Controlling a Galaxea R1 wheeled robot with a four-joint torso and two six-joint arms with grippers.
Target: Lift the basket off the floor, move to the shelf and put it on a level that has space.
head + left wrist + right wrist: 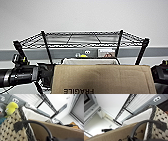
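Basket raised in front of the wire rack's top tier.

The left gripper and right gripper flank the cardboard box; finger opening cannot be told. The woven basket sits behind the box, below the top level of the shelf, its loop handles arching up.

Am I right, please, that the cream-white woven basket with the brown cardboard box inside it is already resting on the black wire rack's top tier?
Not quite: the cream-white woven basket, with the brown cardboard box inside it, is not on the black wire rack's top tier. The head view shows that tier bare, with the basket lower down in front of it.
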